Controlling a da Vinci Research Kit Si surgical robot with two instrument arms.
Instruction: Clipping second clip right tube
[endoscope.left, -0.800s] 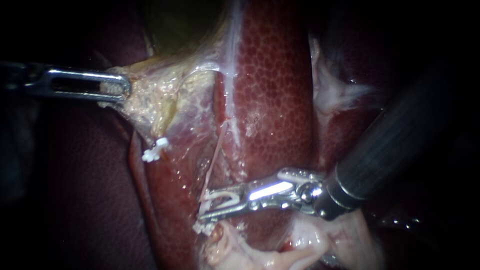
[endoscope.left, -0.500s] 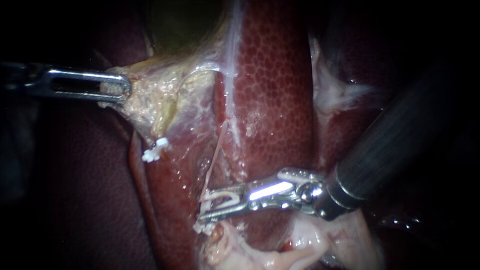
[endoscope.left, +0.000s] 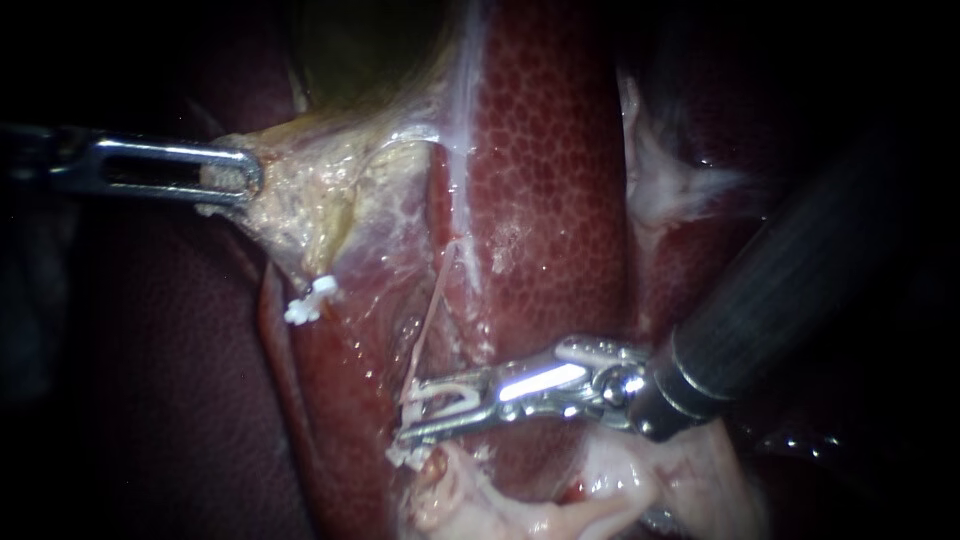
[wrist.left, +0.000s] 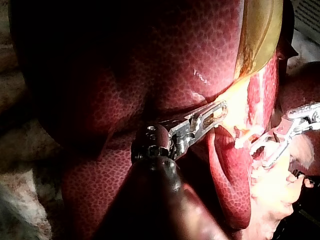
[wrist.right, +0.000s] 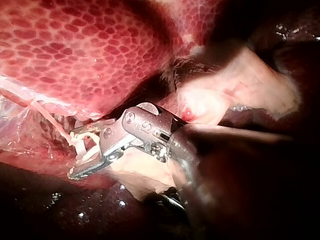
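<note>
Left tool (endoscope.left: 236, 181) clamps yellowish tissue (endoscope.left: 310, 205); right tool (endoscope.left: 412, 410), part-open, holds a white clip (endoscope.left: 460, 392) around the right tube (endoscope.left: 433, 310)

Right instrument (endoscope.left: 420, 408) holds clip (endoscope.left: 458, 396) at tube (endoscope.left: 432, 310)

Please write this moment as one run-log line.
left instrument: holds pale yellowish tissue | right instrument: carries open white U-shaped clip around thin pale tube | clip not closed

text: none legible; labels: none | numbers: none; signs: none
</note>
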